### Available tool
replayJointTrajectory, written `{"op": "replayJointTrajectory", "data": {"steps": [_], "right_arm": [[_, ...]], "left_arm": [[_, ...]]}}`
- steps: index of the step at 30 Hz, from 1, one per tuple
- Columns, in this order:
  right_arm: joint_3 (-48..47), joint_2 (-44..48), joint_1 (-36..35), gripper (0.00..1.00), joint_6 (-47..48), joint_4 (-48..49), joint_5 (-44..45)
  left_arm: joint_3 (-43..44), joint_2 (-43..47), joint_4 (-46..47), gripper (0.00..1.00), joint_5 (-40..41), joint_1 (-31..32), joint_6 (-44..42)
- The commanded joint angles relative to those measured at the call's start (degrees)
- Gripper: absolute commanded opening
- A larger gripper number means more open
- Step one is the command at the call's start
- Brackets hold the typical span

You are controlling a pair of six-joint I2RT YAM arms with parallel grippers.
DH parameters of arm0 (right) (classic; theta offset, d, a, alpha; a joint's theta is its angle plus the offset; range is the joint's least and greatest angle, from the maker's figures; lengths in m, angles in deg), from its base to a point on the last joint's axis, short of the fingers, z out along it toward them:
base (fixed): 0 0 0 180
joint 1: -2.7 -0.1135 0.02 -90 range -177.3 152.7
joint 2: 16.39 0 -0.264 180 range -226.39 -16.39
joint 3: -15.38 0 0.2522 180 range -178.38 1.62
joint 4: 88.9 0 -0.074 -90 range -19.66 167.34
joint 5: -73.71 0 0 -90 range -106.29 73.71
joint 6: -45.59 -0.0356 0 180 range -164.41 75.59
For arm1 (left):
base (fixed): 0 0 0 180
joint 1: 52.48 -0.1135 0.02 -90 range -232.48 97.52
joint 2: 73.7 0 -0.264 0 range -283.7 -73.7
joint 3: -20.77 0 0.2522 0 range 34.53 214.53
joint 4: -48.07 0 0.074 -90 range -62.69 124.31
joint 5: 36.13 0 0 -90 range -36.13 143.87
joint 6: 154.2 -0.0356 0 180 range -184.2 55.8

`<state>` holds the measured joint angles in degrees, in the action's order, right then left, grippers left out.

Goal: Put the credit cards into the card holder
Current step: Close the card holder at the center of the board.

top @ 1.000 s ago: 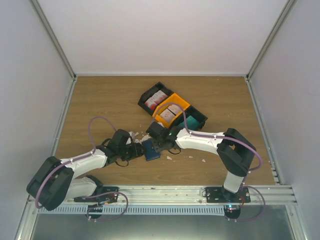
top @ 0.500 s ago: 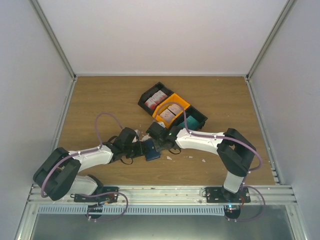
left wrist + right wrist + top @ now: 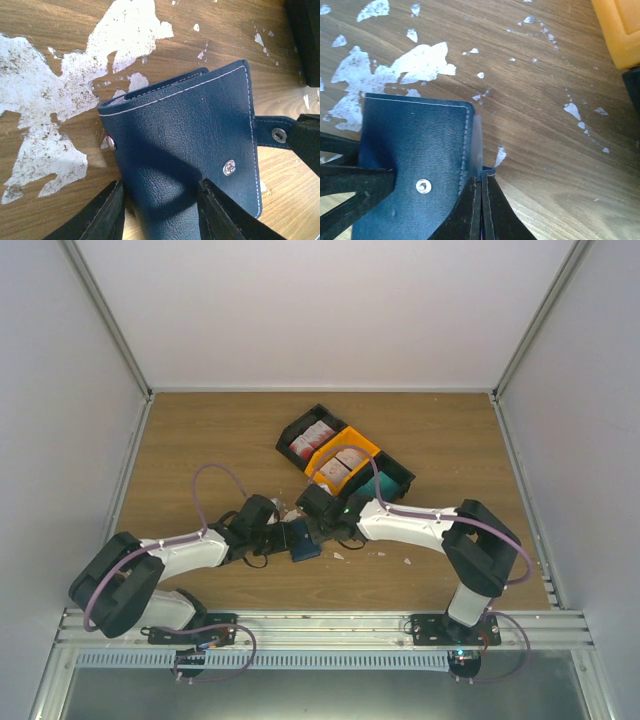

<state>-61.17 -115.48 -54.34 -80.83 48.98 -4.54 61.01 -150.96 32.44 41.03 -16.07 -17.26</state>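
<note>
**Both grippers on the card holder, cards in the trays**

We see the card holder (image 3: 190,145) lying on the wooden table (image 3: 200,440), just to the near-left of the orange tray (image 3: 620,30) and not touching it. It is dark navy with pale stitching. One long edge is slightly raised and shows a lighter inside layer.

The left gripper (image 3: 160,186) reaches it from the side away from the orange tray. Its jaws stand about half apart around one end of the holder, one finger (image 3: 100,215) against the holder's edge and the other over the cover. We cannot tell whether they are pressing on it.

The right gripper (image 3: 481,180) comes in from the orange tray's side. Its jaws are pressed together on the strap (image 3: 272,131) that sticks out of the holder.

The credit cards (image 3: 344,465) we can make out are inside the orange tray. More red-and-white ones lie in the black tray (image 3: 298,425) that touches the orange tray's far-left side. A second black tray (image 3: 402,476) touches the orange tray's right side and holds something teal (image 3: 378,483).

White patches (image 3: 135,30) fleck the wood to the left of the orange tray, all around the holder.
</note>
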Motion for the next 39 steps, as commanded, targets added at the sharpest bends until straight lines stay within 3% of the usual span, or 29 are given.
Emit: {"op": "replayJointTrajectory", "data": {"steps": [1, 39], "right_arm": [[1.5, 2.0, 0.3, 0.01, 1.2, 4.5, -3.0], [2.2, -2.5, 0.3, 0.01, 4.6, 8.6, -11.4]], "left_arm": [[0.0, -2.5, -1.9, 0.41, 3.0, 0.4, -0.8], [-0.4, -4.9, -0.1, 0.31, 1.8, 0.4, -1.3]]}}
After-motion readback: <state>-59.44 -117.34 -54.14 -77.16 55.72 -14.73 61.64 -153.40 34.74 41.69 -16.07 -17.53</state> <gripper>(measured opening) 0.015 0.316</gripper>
